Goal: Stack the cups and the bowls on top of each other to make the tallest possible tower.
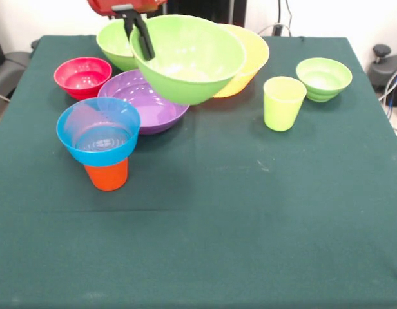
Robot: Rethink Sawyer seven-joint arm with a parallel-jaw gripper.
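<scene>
Fingers (145, 44) pinch the rim of the large green bowl (192, 61), held aloft above the purple bowl (144, 103); light, stiff, glossy plastic likely slips, so a rim grasp suits.

Green-clothed table (250, 225), bowls (145, 103), cups (283, 103)
</scene>
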